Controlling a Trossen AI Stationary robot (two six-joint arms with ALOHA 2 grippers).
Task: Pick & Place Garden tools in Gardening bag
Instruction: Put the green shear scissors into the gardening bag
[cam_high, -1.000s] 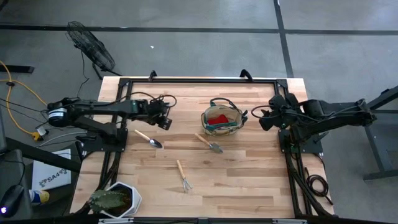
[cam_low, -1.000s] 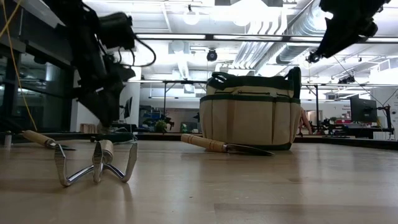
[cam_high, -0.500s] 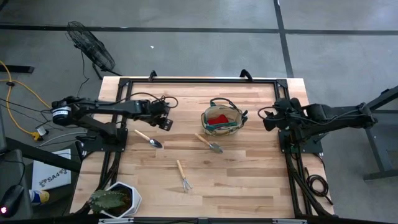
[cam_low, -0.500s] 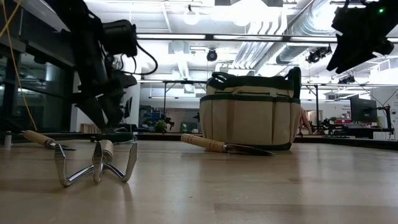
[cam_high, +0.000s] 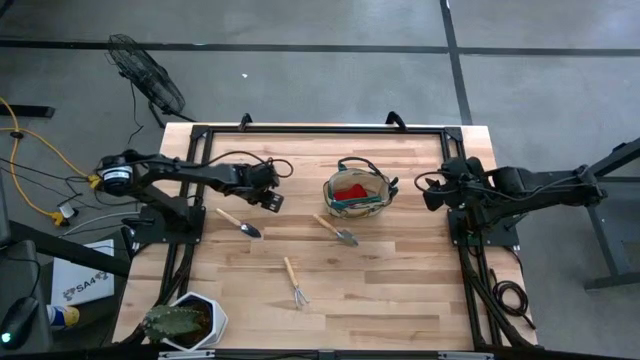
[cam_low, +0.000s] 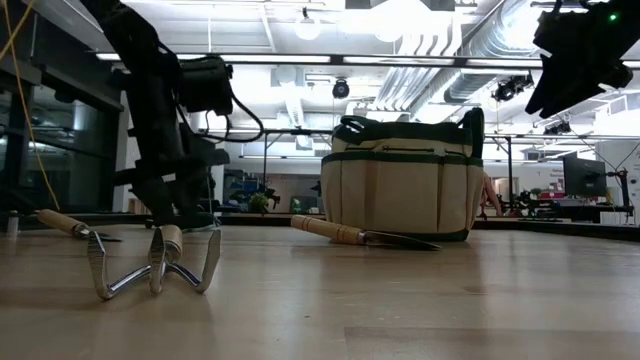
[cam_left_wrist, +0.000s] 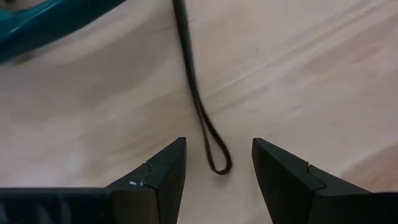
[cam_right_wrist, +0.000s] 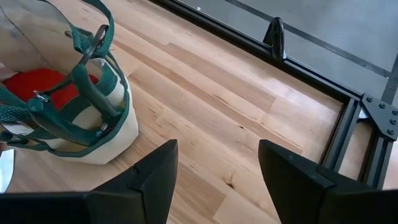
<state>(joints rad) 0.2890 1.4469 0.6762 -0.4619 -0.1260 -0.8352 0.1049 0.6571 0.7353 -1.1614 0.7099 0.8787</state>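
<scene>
Right now the left gripper (cam_left_wrist: 214, 168), open, straddles a thin black loop (cam_left_wrist: 214, 155) beside the shears (cam_left_wrist: 43, 25); closing could snag it. The right gripper (cam_right_wrist: 214, 180) waits open, right of the bag (cam_right_wrist: 93, 134).

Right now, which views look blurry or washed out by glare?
Low view: bright ceiling lights wash out the background, and the nearby pronged metal rake looms large. Left wrist view: the teal-green handle is soft and smeared. High view: evenly lit, sharp.
</scene>
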